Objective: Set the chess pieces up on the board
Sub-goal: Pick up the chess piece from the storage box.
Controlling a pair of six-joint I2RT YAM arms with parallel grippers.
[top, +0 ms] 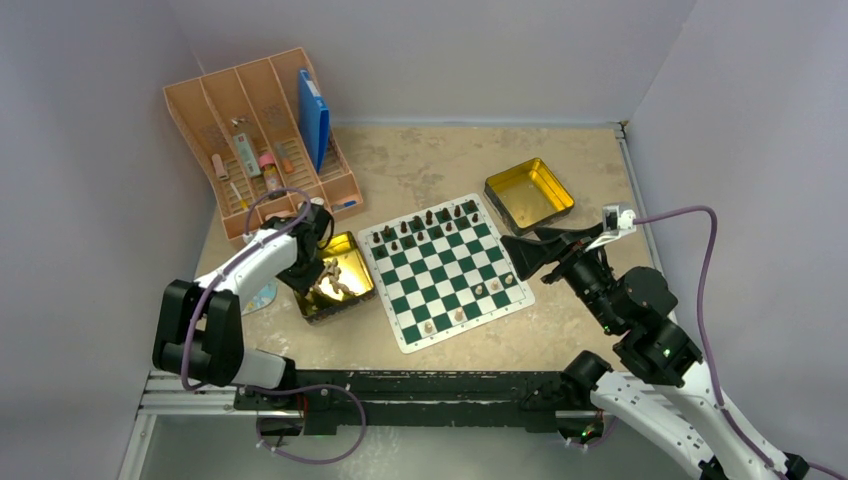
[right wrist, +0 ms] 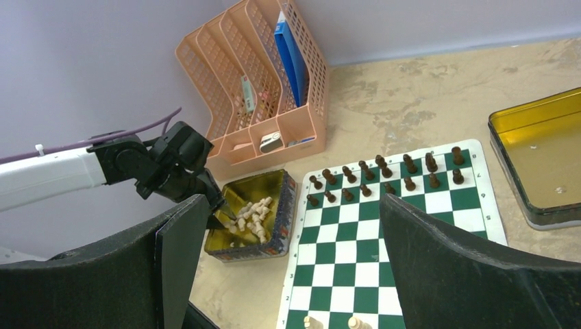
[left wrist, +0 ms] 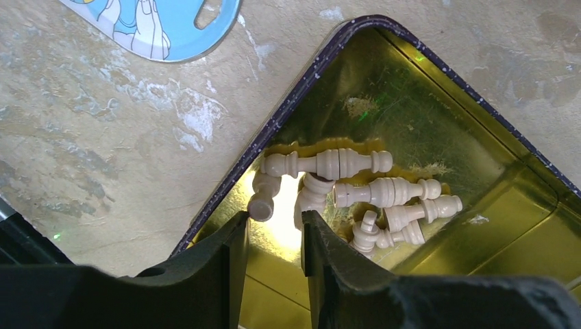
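Sideways in gold tin (left wrist: 445, 103), smooth cream chess pieces (left wrist: 384, 192).

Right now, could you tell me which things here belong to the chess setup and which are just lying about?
Job in hand: chess pieces, near gold tin holding them, board, left end effector.
Lying about: pink organizer, blue folder, far gold tin.

Light tan chess pieces (left wrist: 356, 195) lying heaped against the left wall of a gold tin (left wrist: 438, 89), centre frame, left gripper (left wrist: 274, 221) at bottom edge, jaws slightly apart, nothing between them, blue-and-white flat object (left wrist: 157, 27) upper left on mottled table (left wrist: 103, 151)
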